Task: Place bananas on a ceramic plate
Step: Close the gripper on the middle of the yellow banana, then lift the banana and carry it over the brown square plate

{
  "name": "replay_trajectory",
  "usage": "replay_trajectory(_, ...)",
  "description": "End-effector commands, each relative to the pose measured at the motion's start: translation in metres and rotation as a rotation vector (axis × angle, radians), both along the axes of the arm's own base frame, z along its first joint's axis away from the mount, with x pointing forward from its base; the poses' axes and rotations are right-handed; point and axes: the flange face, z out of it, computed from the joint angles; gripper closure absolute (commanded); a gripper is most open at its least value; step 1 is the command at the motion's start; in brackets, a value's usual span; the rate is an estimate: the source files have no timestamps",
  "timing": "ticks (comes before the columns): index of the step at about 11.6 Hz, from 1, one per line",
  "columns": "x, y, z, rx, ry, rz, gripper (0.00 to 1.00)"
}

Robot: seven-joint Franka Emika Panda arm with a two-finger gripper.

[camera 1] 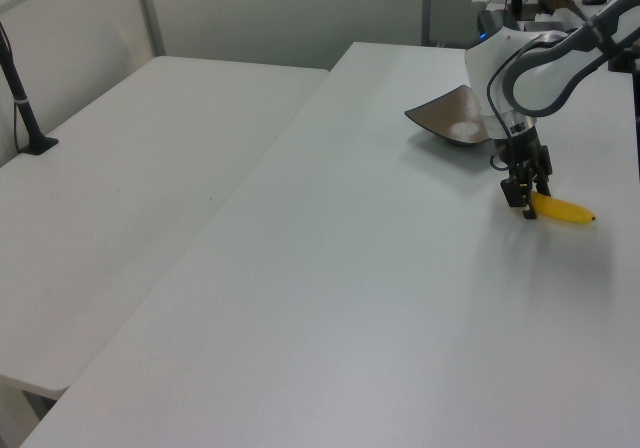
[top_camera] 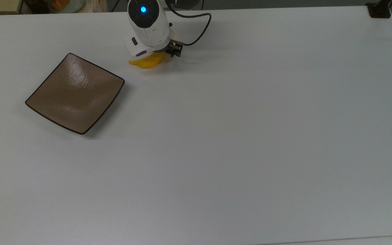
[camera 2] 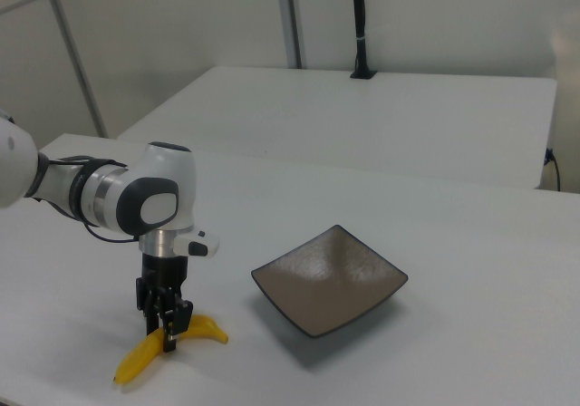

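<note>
Banana (camera 2: 145, 356) lying on white bench (top_camera: 237, 136), apart from brown ceramic plate (top_camera: 75, 93), to its right in the top view; hand (camera 2: 166, 332) lowered onto banana's middle, fingers (camera 1: 524, 198) straddling it; grip not discernible: cannot tell whether closed on fruit.

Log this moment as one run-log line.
phase: grasp | gripper down astride banana, closure unclear | banana on table | plate empty
</note>
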Motion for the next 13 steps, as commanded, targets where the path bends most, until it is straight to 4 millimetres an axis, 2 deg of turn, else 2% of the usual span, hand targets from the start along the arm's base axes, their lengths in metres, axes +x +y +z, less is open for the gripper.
replay_trajectory(1, -0.002, -0.005, 0.000, 0.007, -0.017, -0.027, 0.87)
replay_trajectory(4, -0.001, -0.002, 0.010, 0.009, -0.023, -0.015, 0.86)
replay_trajectory(6, 0.009, -0.001, 0.037, 0.010, -0.043, -0.013, 0.85)
replay_trajectory(8, 0.029, 0.002, 0.076, 0.020, -0.050, -0.020, 0.82)
replay_trajectory(13, 0.074, 0.001, 0.142, 0.125, -0.203, -0.131, 0.82)
